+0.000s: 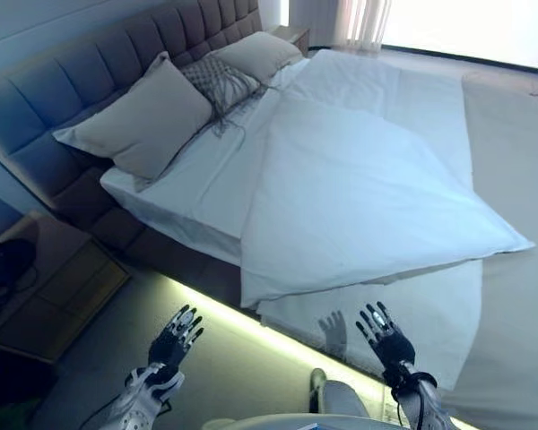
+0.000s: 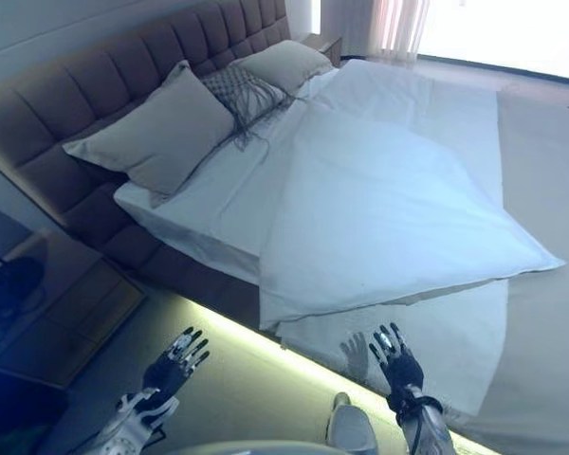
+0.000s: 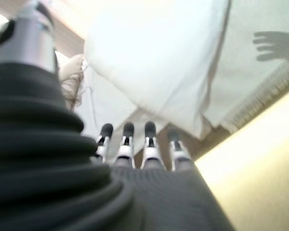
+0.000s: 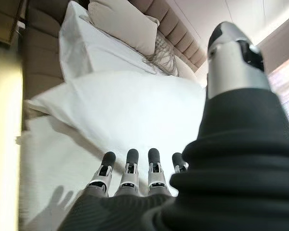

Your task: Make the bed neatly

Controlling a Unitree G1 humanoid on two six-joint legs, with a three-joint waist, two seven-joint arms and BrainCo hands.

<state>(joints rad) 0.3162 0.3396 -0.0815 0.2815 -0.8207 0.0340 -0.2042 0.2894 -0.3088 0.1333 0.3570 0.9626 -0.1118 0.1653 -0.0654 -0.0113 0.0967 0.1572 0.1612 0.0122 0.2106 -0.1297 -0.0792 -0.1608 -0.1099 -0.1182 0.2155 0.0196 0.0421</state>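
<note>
Left eye view: the duvet [image 1: 368, 193] lay skewed across the bed [image 1: 206, 179], one corner at 6 o'clock overhanging the near edge. Left hand [image 1: 173, 339] and right hand [image 1: 386, 336] hovered released, fingers spread, grasping nothing; the approach step, judged, next calling for a reach to that corner.

The duvet [image 1: 368, 197] is smooth white cloth with a matt look and soft creases. The sheet [image 1: 193, 184] under it is also plain white cloth. The big pillow [image 1: 139, 121] is beige matt fabric, and the small cushion [image 1: 220, 82] beside it is a grey woven cloth with a crossed pattern. The headboard [image 1: 81, 67] is padded, tufted in squares, in dull grey-brown fabric. The nightstand [image 1: 54, 287] looks like wood with a slight sheen. The floor [image 1: 224, 358] is smooth.
</note>
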